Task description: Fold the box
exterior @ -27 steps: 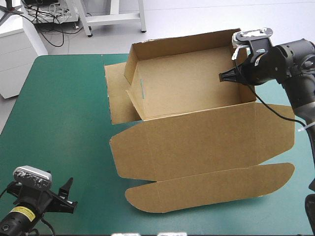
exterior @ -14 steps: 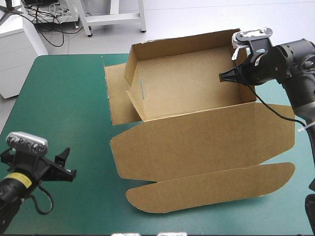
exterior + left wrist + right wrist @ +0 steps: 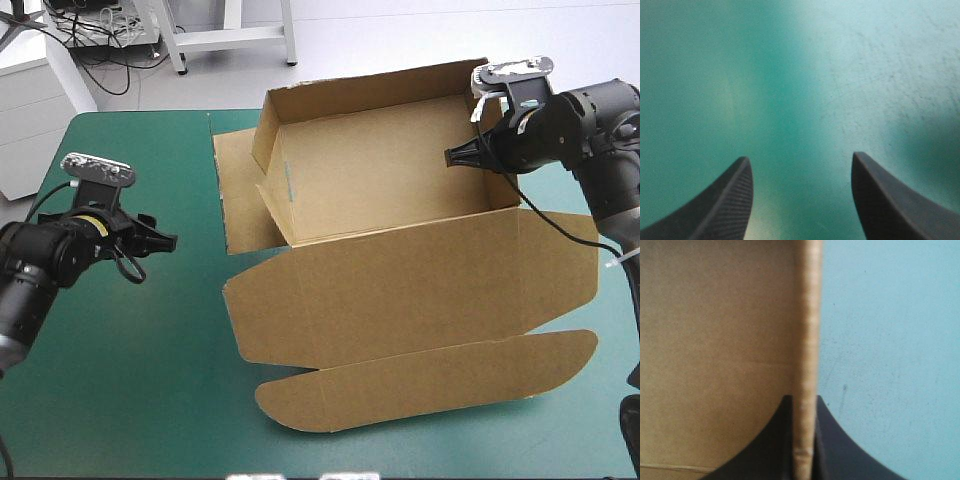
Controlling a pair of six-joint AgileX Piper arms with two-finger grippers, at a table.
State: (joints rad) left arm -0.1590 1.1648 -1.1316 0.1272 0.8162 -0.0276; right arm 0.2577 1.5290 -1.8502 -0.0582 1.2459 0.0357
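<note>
Right gripper (image 3: pixel 455 157): its two black fingers are showing too small to tell apart in the high view.
Box (image 3: pixel 715 340): its wall edge is blurring in the right wrist view.
Left gripper (image 3: pixel 800 156): its finger bases are running off the picture.
Teal-green cover (image 3: pixel 790 75): it is blurring ahead.
Left flap (image 3: pixel 235 195): the raised wall is partly hiding it.

Bright even light, faint shadows, pale glare on teal-green cover (image 3: pixel 880 60)

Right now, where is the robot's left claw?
In the high view the left gripper hovers open over the teal-green cover, left of the box, not touching it.
</note>
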